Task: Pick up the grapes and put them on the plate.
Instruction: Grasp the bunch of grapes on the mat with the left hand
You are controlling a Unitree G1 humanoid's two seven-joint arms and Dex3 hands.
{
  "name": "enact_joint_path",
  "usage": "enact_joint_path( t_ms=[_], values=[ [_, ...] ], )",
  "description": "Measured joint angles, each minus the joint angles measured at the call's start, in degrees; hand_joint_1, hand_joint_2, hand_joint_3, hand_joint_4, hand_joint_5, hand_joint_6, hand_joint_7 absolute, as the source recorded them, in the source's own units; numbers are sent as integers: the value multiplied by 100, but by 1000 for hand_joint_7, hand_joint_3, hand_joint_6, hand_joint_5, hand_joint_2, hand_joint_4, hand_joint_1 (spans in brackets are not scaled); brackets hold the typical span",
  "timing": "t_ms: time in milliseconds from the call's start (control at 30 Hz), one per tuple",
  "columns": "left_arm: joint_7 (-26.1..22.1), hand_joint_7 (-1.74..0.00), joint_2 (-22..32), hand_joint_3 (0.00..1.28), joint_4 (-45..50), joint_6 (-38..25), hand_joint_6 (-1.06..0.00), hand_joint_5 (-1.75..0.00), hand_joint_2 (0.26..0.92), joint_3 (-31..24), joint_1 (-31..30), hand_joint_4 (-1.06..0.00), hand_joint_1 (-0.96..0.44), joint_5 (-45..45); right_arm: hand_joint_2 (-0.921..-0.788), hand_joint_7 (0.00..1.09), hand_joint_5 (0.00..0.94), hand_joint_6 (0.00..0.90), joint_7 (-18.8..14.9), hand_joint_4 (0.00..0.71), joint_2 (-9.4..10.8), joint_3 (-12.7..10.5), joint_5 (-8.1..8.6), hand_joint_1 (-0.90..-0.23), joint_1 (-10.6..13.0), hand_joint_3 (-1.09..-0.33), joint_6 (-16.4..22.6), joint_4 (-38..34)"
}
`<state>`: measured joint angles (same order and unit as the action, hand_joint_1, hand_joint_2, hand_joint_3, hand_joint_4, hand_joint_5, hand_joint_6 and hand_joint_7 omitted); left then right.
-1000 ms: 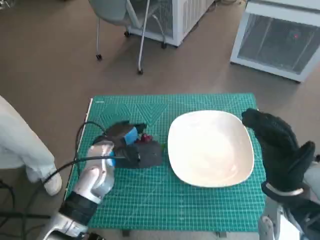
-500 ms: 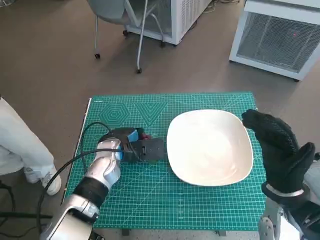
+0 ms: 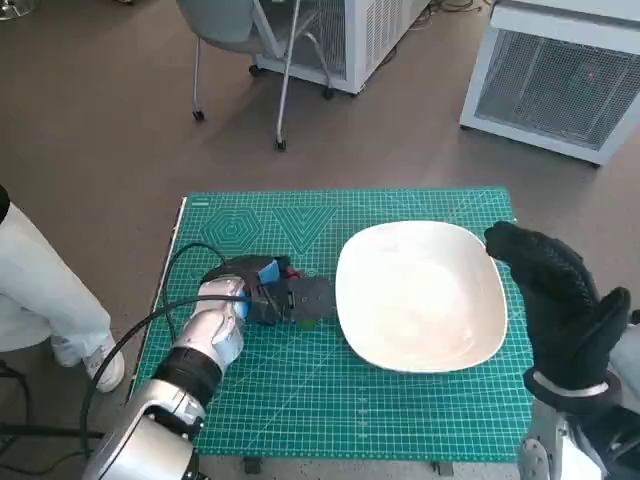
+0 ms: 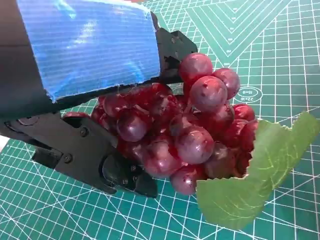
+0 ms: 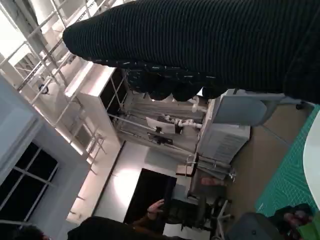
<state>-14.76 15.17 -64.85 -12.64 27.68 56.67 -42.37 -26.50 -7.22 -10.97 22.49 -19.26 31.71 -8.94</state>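
A bunch of dark red grapes (image 4: 190, 127) with a green leaf (image 4: 260, 175) lies between my left hand's open black fingers (image 4: 95, 162) on the green mat. In the head view that left hand (image 3: 270, 295) is on the mat just left of the white plate (image 3: 420, 295), and the grapes (image 3: 290, 273) barely show beside it. My right hand (image 3: 560, 300), in its black glove, hovers by the plate's right edge, fingers together, holding nothing. The right wrist view shows the glove (image 5: 200, 45) and a bit of the grapes (image 5: 295, 218) far off.
The green cutting mat (image 3: 300, 400) covers the small table. A chair (image 3: 250, 40) and white cabinets (image 3: 560, 70) stand on the floor behind. A person's white-clad leg and shoe (image 3: 50, 300) are at the table's left side.
My left hand has moved down to the mat, around the grapes. The right hand has stayed put.
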Motion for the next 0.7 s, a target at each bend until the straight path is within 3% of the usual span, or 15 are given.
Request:
enact_joint_path(
  t_ms=[167, 233, 300, 367, 433, 500, 567, 633, 700],
  values=[
    [105, -14, 0, 19, -55, 59, -319, -42, 840, 11, 13, -287, -106, 52, -921, 783, 61, 240, 0, 626, 0, -1, 2, -428, 1, -594, -6, 0],
    [198, -17, -1, 22, -75, 93, -349, -172, 854, 2, 13, -318, -29, 88, -921, 785, 61, 241, 0, 626, 0, 0, 1, -428, 3, -594, -9, 1],
    [348, -17, -1, 87, -106, 145, -395, -594, 877, -9, 10, -330, 92, 135, -921, 787, 61, 241, 0, 625, 0, 1, 1, -428, 6, -594, -13, 4],
    [582, -22, 0, 271, -140, 225, -465, -1094, 863, -8, 1, -348, 222, 172, -921, 789, 61, 241, 0, 625, 0, 1, 1, -428, 11, -594, -19, 9],
    [867, -34, 0, 467, -169, 324, -547, -1383, 810, 24, -17, -361, 297, 170, -921, 790, 61, 240, 0, 625, 0, 1, 1, -428, 13, -595, -27, 12],
    [1155, -62, 0, 583, -195, 418, -636, -1521, 769, 94, -44, -374, 333, 125, -921, 791, 61, 240, 0, 625, 0, 0, 4, -428, 13, -595, -35, 13],
    [1394, -400, 0, 545, -218, 481, -625, -1542, 792, 189, -71, -389, 265, 47, -921, 792, 61, 239, 0, 625, 0, -2, 6, -428, 13, -594, -39, 13],
    [1558, -888, -1, 423, -227, 508, -527, -1500, 852, 284, -93, -399, 140, -23, -921, 792, 61, 239, 0, 625, 0, -5, 9, -429, 13, -593, -42, 13],
    [1651, -1156, -2, 351, -225, 516, -470, -1472, 887, 355, -106, -406, 70, -56, -921, 792, 61, 240, 0, 626, -1, -8, 12, -429, 13, -592, -44, 12]
  ],
)
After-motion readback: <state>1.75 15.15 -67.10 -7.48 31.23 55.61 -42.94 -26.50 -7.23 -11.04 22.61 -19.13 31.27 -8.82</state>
